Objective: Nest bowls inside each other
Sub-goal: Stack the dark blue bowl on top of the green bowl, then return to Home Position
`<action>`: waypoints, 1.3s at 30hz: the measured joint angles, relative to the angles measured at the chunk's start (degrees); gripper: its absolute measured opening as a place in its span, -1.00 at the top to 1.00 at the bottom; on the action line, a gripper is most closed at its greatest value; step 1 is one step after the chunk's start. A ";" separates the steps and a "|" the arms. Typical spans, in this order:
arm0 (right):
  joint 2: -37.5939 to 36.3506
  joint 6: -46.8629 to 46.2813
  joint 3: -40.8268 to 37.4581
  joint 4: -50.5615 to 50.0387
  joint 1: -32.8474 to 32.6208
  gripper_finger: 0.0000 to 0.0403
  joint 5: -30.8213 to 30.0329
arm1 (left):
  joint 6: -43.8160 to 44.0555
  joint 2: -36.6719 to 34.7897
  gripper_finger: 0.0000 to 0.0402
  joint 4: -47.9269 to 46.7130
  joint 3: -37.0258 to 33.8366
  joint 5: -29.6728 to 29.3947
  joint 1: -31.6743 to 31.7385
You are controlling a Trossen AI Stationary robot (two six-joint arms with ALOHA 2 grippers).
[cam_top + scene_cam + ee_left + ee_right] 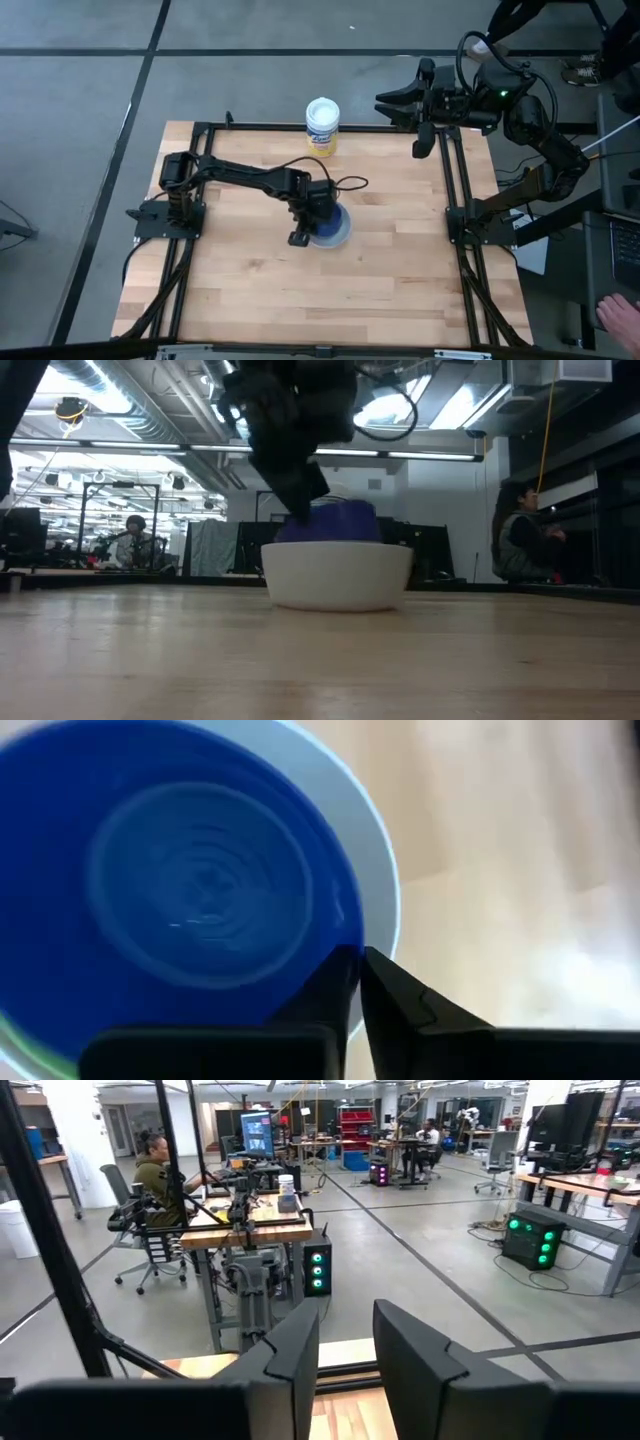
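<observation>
A white bowl rests by its base on the wooden table near the middle, with other bowls inside it. A light blue rim and a sliver of green show around the dark blue bowl, which sits topmost above the white rim. My left gripper is shut on this dark blue bowl, reaching down from the table's left. My right gripper stands open and level, high past the table's far right corner, with nothing between its fingers. My left gripper pinches the dark blue bowl's rim, with one finger inside the bowl and the other outside it. The fingers slant steeply down from the table's left side. The bowl sits mouth up inside the light blue rim; whether it rests there I cannot tell.
A white canister with a yellow label stands at the table's far edge. Black frame rails run along the left and right sides. People sit at desks in the room beyond, and a hand shows at the right.
</observation>
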State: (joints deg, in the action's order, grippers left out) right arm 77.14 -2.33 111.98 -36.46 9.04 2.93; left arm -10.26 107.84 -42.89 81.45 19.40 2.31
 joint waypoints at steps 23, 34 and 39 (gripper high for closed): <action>0.02 -0.02 -0.02 -2.92 0.00 0.44 0.00 | -2.07 -0.51 0.30 -11.54 18.47 -9.47 4.42; -0.21 1.25 0.00 -4.26 -0.93 0.37 -3.50 | 12.72 -6.79 0.32 0.24 31.39 -7.38 9.12; -5.79 -0.59 1.30 -5.52 -0.99 0.39 -5.71 | 15.16 -19.83 0.40 9.44 33.53 -7.73 13.42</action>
State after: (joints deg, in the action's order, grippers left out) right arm 71.36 -2.91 113.28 -41.98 8.05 -2.78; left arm 4.89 88.01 -33.45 114.98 11.67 15.74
